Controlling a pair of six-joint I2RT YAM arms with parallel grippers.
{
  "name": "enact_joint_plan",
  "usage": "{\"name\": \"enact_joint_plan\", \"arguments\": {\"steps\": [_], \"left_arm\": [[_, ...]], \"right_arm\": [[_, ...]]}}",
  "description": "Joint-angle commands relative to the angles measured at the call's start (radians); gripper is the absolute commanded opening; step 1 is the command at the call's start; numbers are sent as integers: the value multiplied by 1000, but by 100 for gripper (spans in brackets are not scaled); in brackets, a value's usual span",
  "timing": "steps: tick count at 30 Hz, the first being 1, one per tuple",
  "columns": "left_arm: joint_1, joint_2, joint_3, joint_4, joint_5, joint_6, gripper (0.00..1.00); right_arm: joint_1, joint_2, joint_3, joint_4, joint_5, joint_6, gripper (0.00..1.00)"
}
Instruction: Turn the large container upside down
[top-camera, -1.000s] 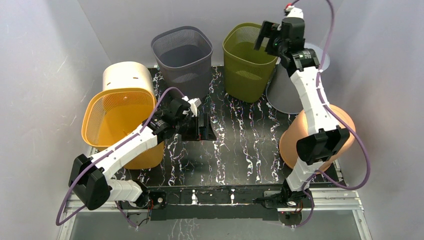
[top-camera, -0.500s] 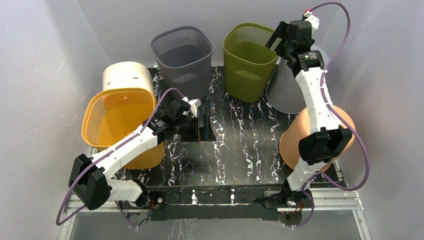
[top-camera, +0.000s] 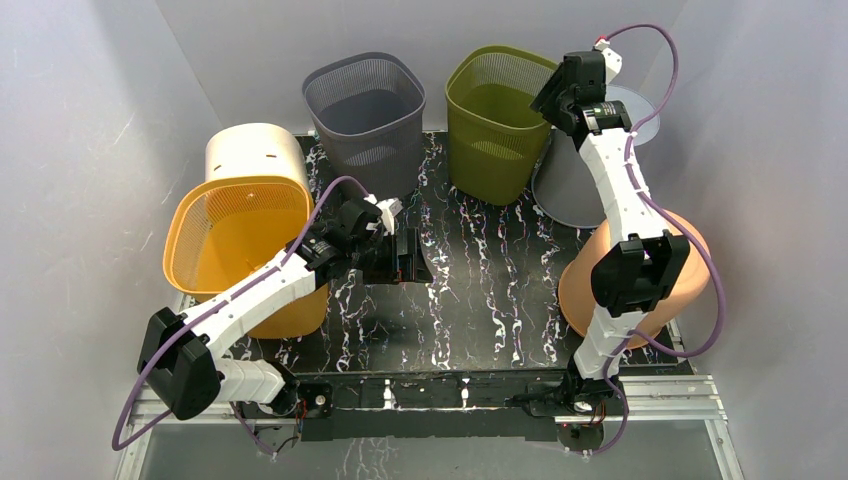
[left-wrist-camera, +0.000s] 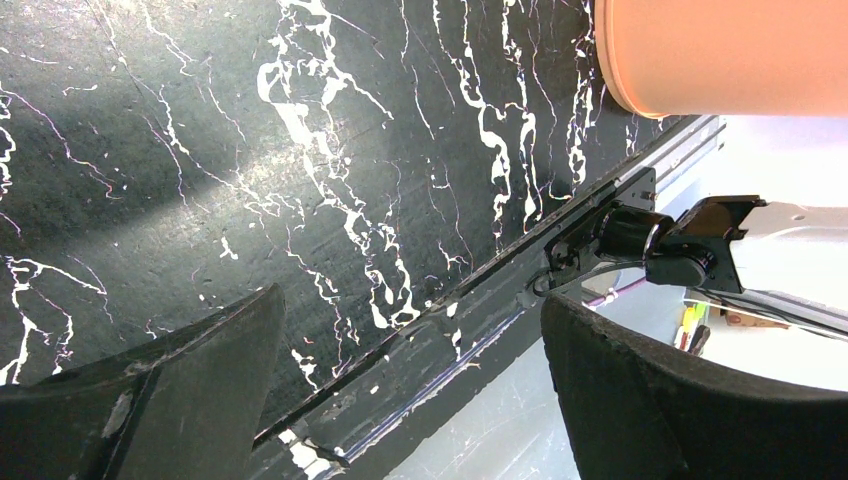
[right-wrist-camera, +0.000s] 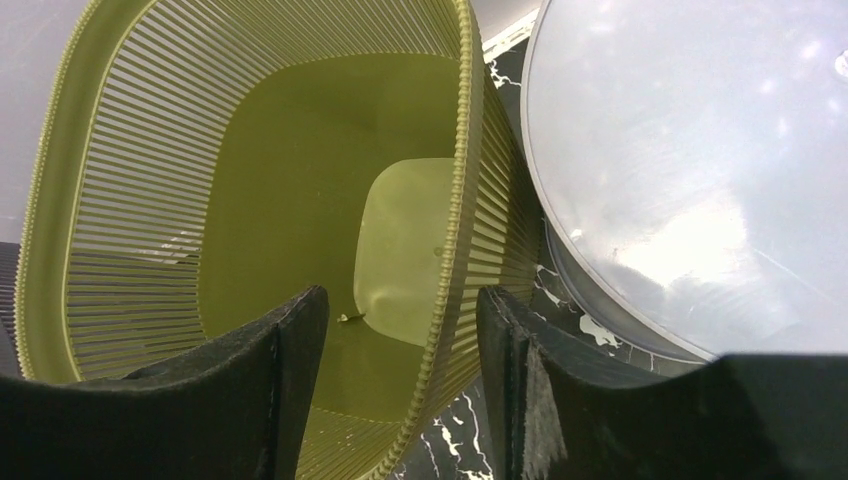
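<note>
Right wrist: olive basket (right-wrist-camera: 280, 180) rim between fingers (right-wrist-camera: 250, 400)

The left arm (top-camera: 255, 295) and right arm (top-camera: 618, 190) are built alike: white moulded links joined by bulky black joint housings (top-camera: 640, 280), each rising from a black base (top-camera: 575, 400) with exposed wiring. A purple cable (top-camera: 712, 300) runs in loose loops outside each arm from base to wrist, and the right wrist carries a small white connector (top-camera: 603, 46) with a red tip. The left gripper (left-wrist-camera: 410, 300) and right gripper (right-wrist-camera: 402, 292) have broad, matte black fingers (left-wrist-camera: 640, 410) with a grained surface, one left finger showing pale scuffs.
</note>
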Motion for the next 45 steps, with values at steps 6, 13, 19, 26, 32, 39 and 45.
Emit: {"name": "enact_joint_plan", "arguments": {"steps": [6,13,19,26,32,39,45], "left_arm": [[-4,-15,12,-23,-8,9,98],[-27,-55,96,-80,-39,-2,98],[-39,-71,166,-114,-50,8,98],[-41,-130,295,-148,8,45,98],[-43,-227,356,-94,0,68,98],[-42,-193,415,-120,-110,58,98],[-43,-145,460,-162,-182,39,99]], "right_arm": [[-5,-52,-19,46,-18,4,38],[-5,-149,-62,39,-101,-99,0],[-6,-221,-81,-19,-177,-125,0],[-5,-352,-182,-46,-237,-154,0],[-5,-496,-340,-32,-314,-239,0],[-5,-578,-444,-90,-288,-301,0],[-5,-584,-412,-167,-268,-326,71]]}}
